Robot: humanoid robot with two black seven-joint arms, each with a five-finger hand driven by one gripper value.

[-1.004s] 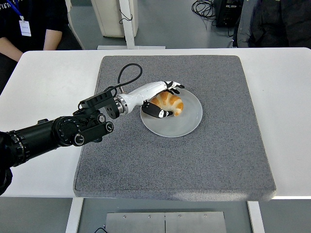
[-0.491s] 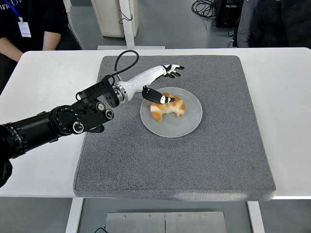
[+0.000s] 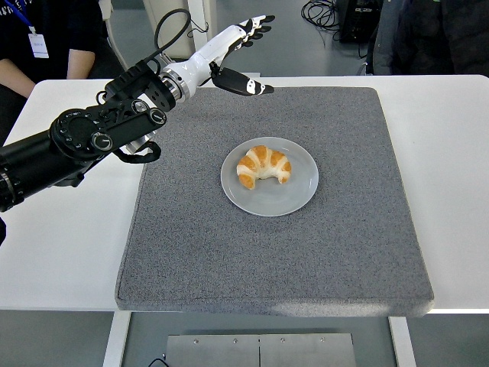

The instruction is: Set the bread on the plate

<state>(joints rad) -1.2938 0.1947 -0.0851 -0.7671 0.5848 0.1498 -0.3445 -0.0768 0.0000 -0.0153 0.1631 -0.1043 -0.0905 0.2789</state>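
grey mat (image 3: 306, 260) on white table (image 3: 61, 252), nothing over plate (image 3: 294, 195) | bread (image 3: 263, 164) on plate, long axis left-right, tips toward near edge | left hand (image 3: 238, 47) far-left, fingers spread, empty

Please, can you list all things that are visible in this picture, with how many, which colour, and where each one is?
croissant: 1, golden brown with pale stripes, lying on the plate
plate: 1, pale grey, round, near the middle of the mat
mat: 1, dark grey, covering most of the table's middle
table: 1, white, under the mat
cables: black, on the floor at the top
people: 2, in dark clothes, partly visible at the top left and top right behind the table
left arm: 1, black, coming in from the left edge
left hand: 1, white with black fingertips, fingers spread, raised above the mat's far left corner, holding nothing
right arm: not in view
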